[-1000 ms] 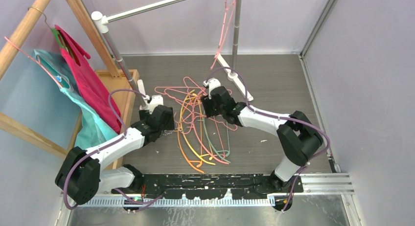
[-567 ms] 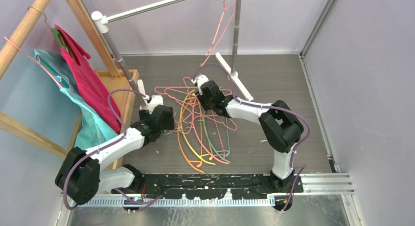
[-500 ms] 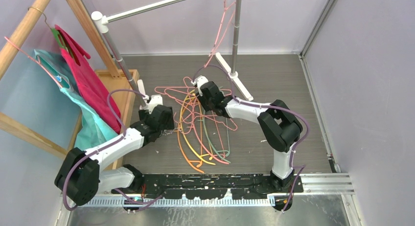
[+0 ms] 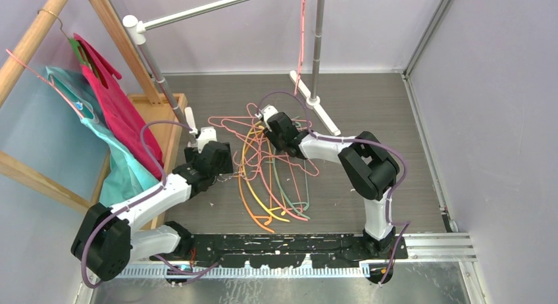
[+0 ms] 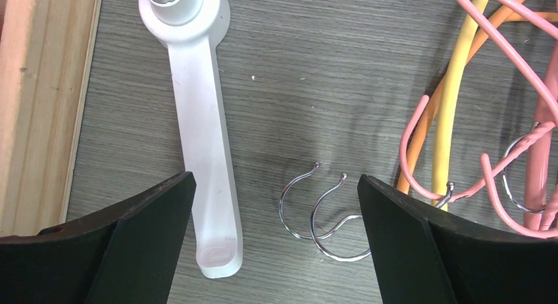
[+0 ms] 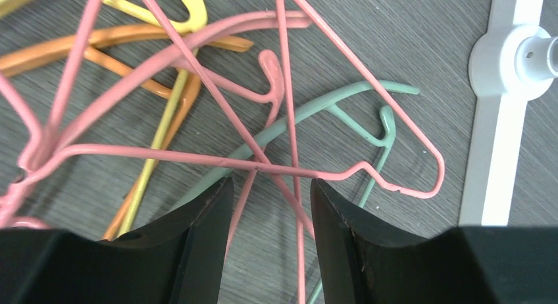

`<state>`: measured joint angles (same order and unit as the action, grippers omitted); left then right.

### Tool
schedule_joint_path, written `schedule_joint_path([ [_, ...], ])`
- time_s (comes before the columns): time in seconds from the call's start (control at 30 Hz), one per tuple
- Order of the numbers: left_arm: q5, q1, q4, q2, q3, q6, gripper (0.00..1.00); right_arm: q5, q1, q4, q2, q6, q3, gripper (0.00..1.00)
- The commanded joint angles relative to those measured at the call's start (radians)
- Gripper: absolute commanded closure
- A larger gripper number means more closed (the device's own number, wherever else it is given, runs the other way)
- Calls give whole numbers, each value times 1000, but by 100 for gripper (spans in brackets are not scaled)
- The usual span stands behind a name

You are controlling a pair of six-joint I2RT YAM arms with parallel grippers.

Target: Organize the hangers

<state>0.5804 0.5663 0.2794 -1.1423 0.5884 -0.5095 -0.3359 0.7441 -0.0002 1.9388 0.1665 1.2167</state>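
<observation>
Several bare hangers [image 4: 273,166], pink wire, orange, yellow and pale green, lie tangled on the grey floor. One pink hanger [image 4: 301,27] hangs from the metal rail [image 4: 210,8]. My left gripper [image 4: 220,167] is open wide at the pile's left edge. In the left wrist view [image 5: 276,185] two metal hooks [image 5: 316,212] lie on the floor between its jaws. My right gripper [image 4: 271,134] is low over the pile's top. In the right wrist view [image 6: 271,185] it is open, with pink wires [image 6: 289,205] crossing between its jaws. A green hanger [image 6: 342,100] lies just beyond.
The white rack's feet stand at the left [image 5: 197,120] and back right [image 4: 316,103]. A wooden frame [image 4: 158,120] at the left holds hangers draped with magenta [image 4: 112,100] and teal [image 4: 125,166] garments. Pale lavender walls close off the back and right.
</observation>
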Motion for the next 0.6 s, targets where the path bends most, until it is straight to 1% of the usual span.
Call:
schedule_joint_path([
  [0.0,38,-8,-27,37,-5,-12,2,-55,4,66,20,67,37,46],
  [0.17,37,-9,-23,41,-3,-9,2,-51,4,92,29,114,35,46],
  [0.4,33,-12,-32,29,-3,-8,2,-40,4,98,-2,158,23,45],
  [0.57,30,-13,-27,24,2,-8,2,-36,4,99,13,205,58,44],
])
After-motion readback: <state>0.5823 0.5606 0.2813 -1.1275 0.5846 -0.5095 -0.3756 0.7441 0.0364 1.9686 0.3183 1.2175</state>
